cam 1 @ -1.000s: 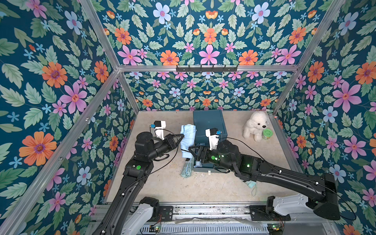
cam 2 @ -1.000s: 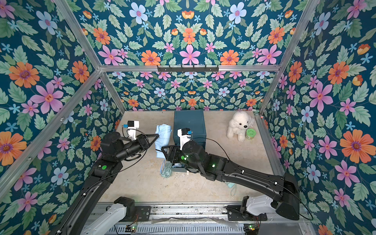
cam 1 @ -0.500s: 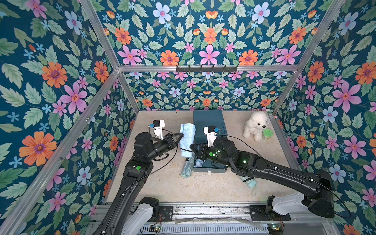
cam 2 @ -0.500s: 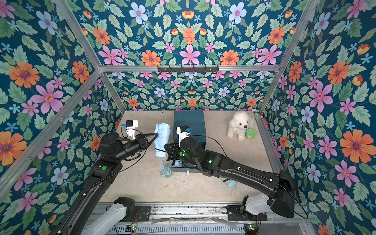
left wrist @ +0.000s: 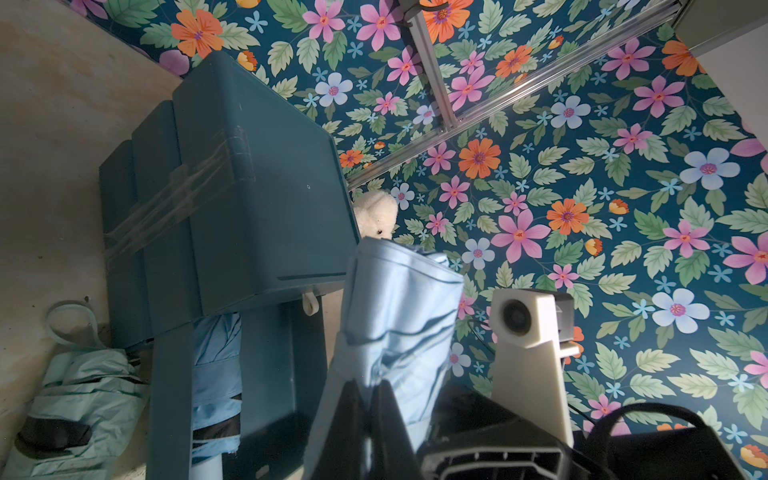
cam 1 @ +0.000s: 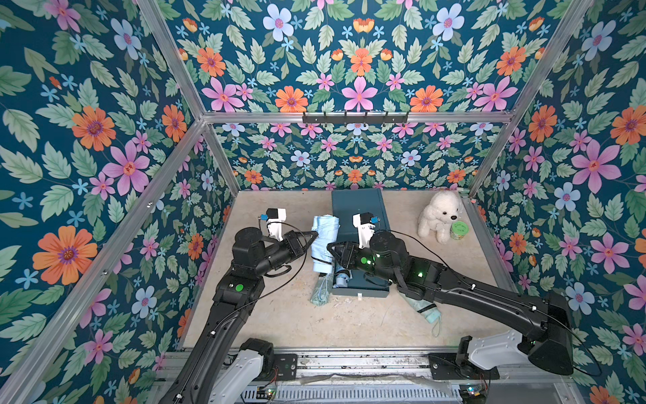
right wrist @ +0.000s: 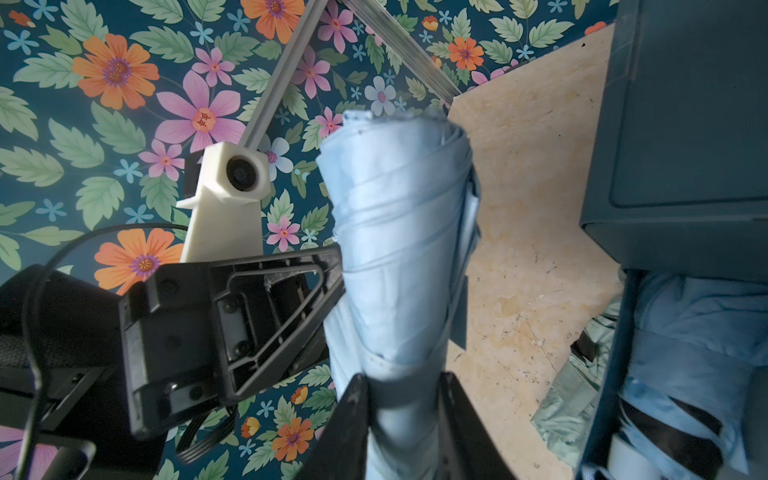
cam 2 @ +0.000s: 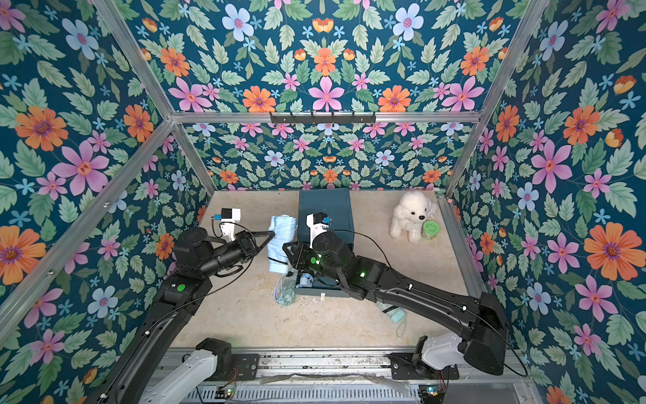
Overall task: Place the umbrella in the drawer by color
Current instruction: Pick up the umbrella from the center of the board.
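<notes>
In both top views the light blue folded fabric umbrella [cam 1: 325, 241] hangs above the beige floor, just beside the dark teal plastic drawer cabinet [cam 1: 360, 206], with an arm at each side. The left gripper [cam 1: 313, 235] meets its flank with the tips closed. The right gripper [cam 1: 332, 247] comes in from the cabinet side, lower down the roll. The middle drawer [cam 1: 360, 290] is pulled out, presumably to receive it. A pale mint folded umbrella [cam 1: 321, 293] lies on the floor against the drawer's corner, likely left out because its colour differs.

In the left wrist view the left gripper's tips are shut, and they seem to pinch a fold of the light blue canopy, though the fabric hides the contact itself. Beyond it, a darker blue folded umbrella [left wrist: 216, 361] already lies in the open drawer, so the held one probably belongs there by colour.

In the right wrist view the right gripper's jaws are closing around the lower, narrower part of the roll, one on each side and touching it. Gripping the firm core there should steady the umbrella better than a pinch of loose cloth.
</notes>
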You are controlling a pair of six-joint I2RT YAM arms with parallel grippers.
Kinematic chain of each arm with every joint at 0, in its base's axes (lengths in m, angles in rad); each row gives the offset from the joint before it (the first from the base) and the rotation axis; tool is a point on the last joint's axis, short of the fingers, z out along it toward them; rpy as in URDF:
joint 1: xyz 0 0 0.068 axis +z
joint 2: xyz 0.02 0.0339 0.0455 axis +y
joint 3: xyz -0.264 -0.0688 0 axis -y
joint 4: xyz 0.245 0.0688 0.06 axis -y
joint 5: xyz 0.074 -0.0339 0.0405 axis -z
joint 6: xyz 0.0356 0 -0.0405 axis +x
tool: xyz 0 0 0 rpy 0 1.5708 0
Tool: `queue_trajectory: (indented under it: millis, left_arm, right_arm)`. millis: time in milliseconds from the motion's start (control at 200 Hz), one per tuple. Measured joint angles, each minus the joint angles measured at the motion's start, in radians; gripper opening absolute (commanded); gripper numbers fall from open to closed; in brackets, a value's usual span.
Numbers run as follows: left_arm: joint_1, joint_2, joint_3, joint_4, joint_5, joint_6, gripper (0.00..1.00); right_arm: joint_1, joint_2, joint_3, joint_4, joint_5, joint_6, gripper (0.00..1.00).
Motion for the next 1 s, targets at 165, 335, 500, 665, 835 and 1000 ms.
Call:
queue_trajectory:
  millis: [165,335,500,665,835,1000]
  left_arm:
    - [0.003,0.011,-0.012,0.017,-0.017,-0.005,0.0]
    - [0.003,0.019,-0.013,0.029,-0.017,-0.008,0.0]
    - [0.002,0.031,-0.014,0.042,-0.013,-0.007,0.42]
    - [0.0,0.047,-0.003,0.042,-0.016,0.007,0.58]
    - [0.0,0.097,0.015,0.042,-0.056,0.043,0.59]
    - [0.001,0.166,0.019,0.054,-0.087,0.066,0.58]
  right_arm:
    - [-0.007,0.011,0.002,-0.001,-0.019,0.002,0.0]
    - [-0.014,0.011,0.001,0.001,-0.031,0.005,0.0]
    - [-0.016,-0.002,-0.019,0.018,-0.028,0.01,0.0]
    - [-0.012,-0.051,-0.058,0.006,0.0,0.012,0.0]
    - [-0.021,-0.136,-0.132,-0.006,0.11,-0.013,0.0]
    - [-0.083,-0.217,-0.238,-0.024,0.132,0.028,0.0]
